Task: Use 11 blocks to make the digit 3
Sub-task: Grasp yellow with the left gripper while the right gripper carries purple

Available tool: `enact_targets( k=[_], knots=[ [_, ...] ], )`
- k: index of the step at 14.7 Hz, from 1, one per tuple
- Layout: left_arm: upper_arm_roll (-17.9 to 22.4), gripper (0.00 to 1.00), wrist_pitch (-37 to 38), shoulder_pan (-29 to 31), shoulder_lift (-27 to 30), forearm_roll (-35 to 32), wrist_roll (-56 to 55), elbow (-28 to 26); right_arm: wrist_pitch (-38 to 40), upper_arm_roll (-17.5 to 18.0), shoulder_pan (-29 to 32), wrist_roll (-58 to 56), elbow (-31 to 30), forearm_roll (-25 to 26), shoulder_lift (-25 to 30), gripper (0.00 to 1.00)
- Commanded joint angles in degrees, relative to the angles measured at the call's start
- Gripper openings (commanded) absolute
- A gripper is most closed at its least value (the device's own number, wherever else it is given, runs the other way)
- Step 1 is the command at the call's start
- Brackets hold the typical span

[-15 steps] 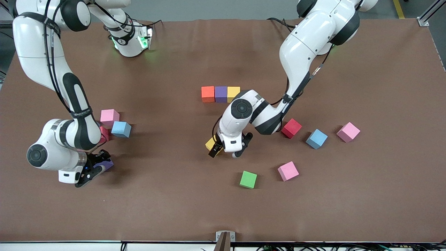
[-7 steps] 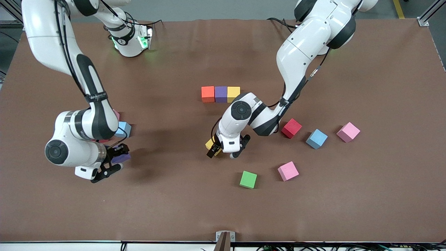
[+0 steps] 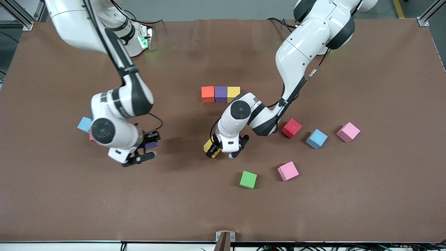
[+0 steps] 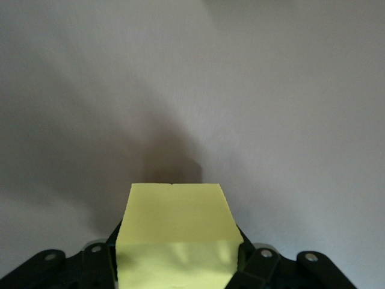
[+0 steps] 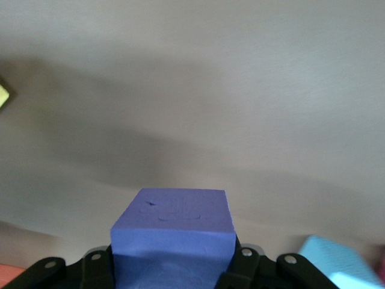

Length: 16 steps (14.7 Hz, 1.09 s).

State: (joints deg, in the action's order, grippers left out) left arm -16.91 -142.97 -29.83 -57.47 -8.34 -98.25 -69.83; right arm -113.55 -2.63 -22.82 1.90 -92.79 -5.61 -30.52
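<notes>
Midway through the build, a yellow block (image 3: 210,146) is seen between the closing fingers of the left claw (image 3: 221,152), low over the bench (image 3: 348,209); in the left wrist view the same yellow block (image 4: 177,238) fills the space between the jaws. A purple block (image 3: 150,145) is held shut in the right claw (image 3: 144,150), up in the air over bare bench toward the right arm's end, and it is shown gripped in the right wrist view (image 5: 173,236).

Only one bar of the digit 3 is laid so far: an orange block (image 3: 207,93), a purple block (image 3: 221,93) and a yellow block (image 3: 233,92), touching in a straight row. That row's long axis runs between the two arms' ends of the bench. From the left claw the row lies toward the arms' bases, close by; from the right claw it lies toward the bases too, but well off toward the left arm's end. The left claw is judged the nearer, but the right claw's cube would likely be set first, probably below one end of the row.

Loose cubes remain: green (image 3: 248,179), pink (image 3: 288,170), red (image 3: 291,128), light blue (image 3: 316,138) and pink (image 3: 348,132), with a light blue block (image 3: 84,123) beside the right arm.
</notes>
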Motion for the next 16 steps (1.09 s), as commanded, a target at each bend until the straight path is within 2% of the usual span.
enact_targets(
  k=[1,5,9,11,14,16],
  knots=[
    [-0.75,0.01,7.68,4.5,5.24,-1.25,0.52,-0.75,-2.9,-0.45,-3.09,4.51,-3.1,-0.37,1.51,0.28],
    [-1.37,0.01,15.77,8.38,9.2,-1.07,2.7,-1.27,-10.54,-0.36,-8.37,12.59,-6.44,-0.37,0.38,0.28],
    [-6.11,0.01,25.0,15.4,12.63,-0.98,11.05,-1.72,-14.15,-0.36,-13.56,20.67,-6.44,-0.46,-1.73,0.28],
    [-6.29,0.0,28.34,17.87,14.04,-0.98,14.9,-1.63,-16.43,-0.27,-14.88,21.3,-7.22,-0.55,-3.22,0.28],
    [-6.64,0.0,31.52,21.12,15.36,-0.98,20.46,-1.63,-24.94,-0.18,-18.21,21.39,-12.49,-5.1,-3.23,0.28],
    [-6.73,0.01,31.61,23.06,16.33,-0.81,23.79,-1.63,-26.46,-0.18,-19.97,24.89,-13.99,-5.56,-3.23,0.28]
  ],
)
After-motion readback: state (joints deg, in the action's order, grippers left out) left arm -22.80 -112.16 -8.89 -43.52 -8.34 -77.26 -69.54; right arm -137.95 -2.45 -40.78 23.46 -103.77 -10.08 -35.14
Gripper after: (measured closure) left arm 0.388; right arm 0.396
